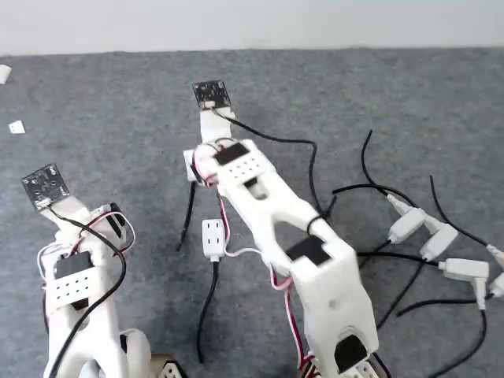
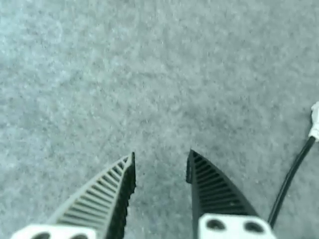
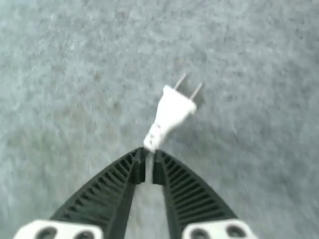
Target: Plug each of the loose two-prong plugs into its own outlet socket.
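In the right wrist view the right gripper (image 3: pixel 148 157) is closed on the rear end of a white two-prong plug (image 3: pixel 172 112). The plug sticks out straight ahead of the fingertips, its prongs pointing away from them, over the grey worktop (image 3: pixel 75 59).

In the left wrist view the left gripper (image 2: pixel 162 157) is open with a clear gap and holds nothing. Off to one side of it a black cord (image 2: pixel 291 177) with a white end lies on the worktop.

In the high view an outlet socket (image 1: pixel 213 236) lies just beside the right arm (image 1: pixel 268 213), behind its gripper, and its slots look free to me. More white connectors (image 1: pixel 437 240) with cords lie well apart from both grippers, on the other side of the right arm. I judge the task to be well along, though one plug is picked up but not inserted. Several connectors in that group are already joined.
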You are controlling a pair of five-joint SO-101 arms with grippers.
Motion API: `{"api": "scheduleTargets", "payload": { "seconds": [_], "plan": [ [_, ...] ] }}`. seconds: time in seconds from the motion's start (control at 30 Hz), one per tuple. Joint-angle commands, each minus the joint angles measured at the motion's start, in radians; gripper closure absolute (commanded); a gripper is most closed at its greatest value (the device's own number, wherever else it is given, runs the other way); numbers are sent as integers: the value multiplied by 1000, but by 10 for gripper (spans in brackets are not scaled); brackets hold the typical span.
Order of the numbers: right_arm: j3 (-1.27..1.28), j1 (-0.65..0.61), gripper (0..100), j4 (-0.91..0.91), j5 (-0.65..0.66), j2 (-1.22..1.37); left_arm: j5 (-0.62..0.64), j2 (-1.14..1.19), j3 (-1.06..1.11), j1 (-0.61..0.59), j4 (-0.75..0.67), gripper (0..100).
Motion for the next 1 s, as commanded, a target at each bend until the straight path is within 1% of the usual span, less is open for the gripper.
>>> {"api": "scheduleTargets", "payload": {
  "seconds": [0.0, 0.07, 0.2, 0.33, 0.4, 0.47, 0.53, 0.83, 0.9, 0.97],
  "plan": [
    [-370, -12, 899, 120, -55, 154, -5, 21, -21, 6, -34, 852],
    [-539, -13, 887, 193, -72, 257, -6, 92, -48, 14, -40, 852],
    [-845, -12, 887, 318, -72, 458, -51, 296, -159, 11, -40, 852],
    [-1097, -12, 887, 427, -74, 610, -51, 483, -278, -11, -29, 852],
    [-1181, -8, 887, 489, -74, 657, -51, 520, -331, -25, 25, 852],
    [-1223, -13, 889, 561, -74, 684, -54, 529, -352, -28, 54, 852],
    [-1235, -18, 889, 610, -74, 687, -54, 529, -351, -28, 48, 852],
    [-1237, -27, 892, 639, -61, 688, -55, 529, -349, -29, 51, 852],
    [-1237, -27, 923, 638, -37, 688, -55, 529, -349, -29, 51, 852],
    [-1237, -27, 995, 638, -21, 688, -55, 529, -349, -29, 51, 852]
  ]
}}
